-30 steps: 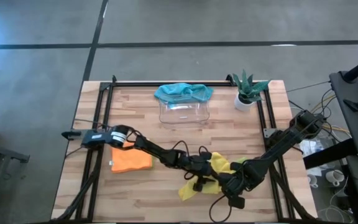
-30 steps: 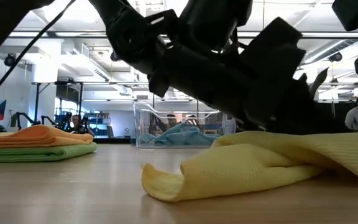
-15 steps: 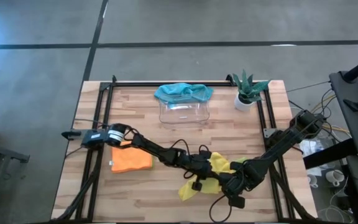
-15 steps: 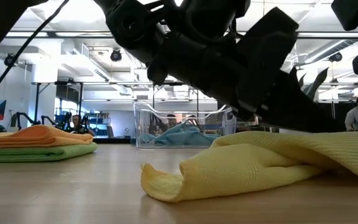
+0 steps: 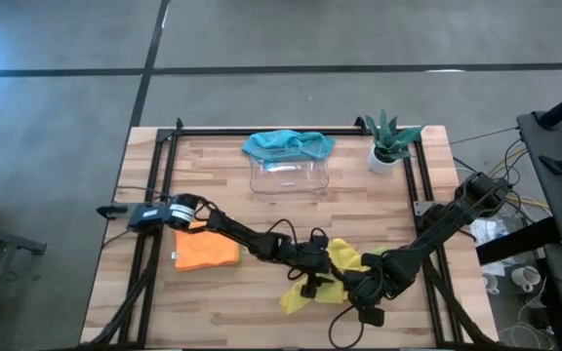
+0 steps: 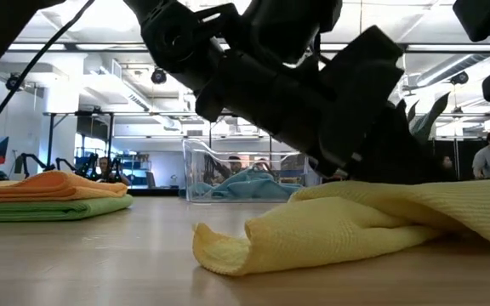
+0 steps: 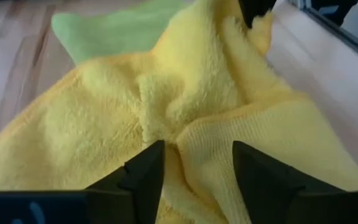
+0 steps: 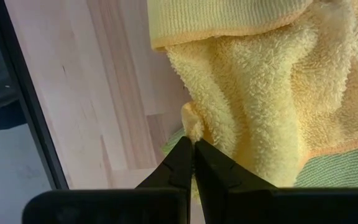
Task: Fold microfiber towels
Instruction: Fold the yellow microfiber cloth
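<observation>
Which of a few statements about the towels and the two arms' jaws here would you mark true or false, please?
1. The teal towel is draped over the clear tray. True.
2. The orange towel lies on top of a lime green one. True.
3. The right gripper has its jaws wide open above bare wood. False: they are shut on a pinch of the yellow towel.
4. The left gripper has its jaws apart, a fold of the yellow towel between them. True.
5. The potted plant stands inside the tray. False: it stands on the table beside the tray.
</observation>
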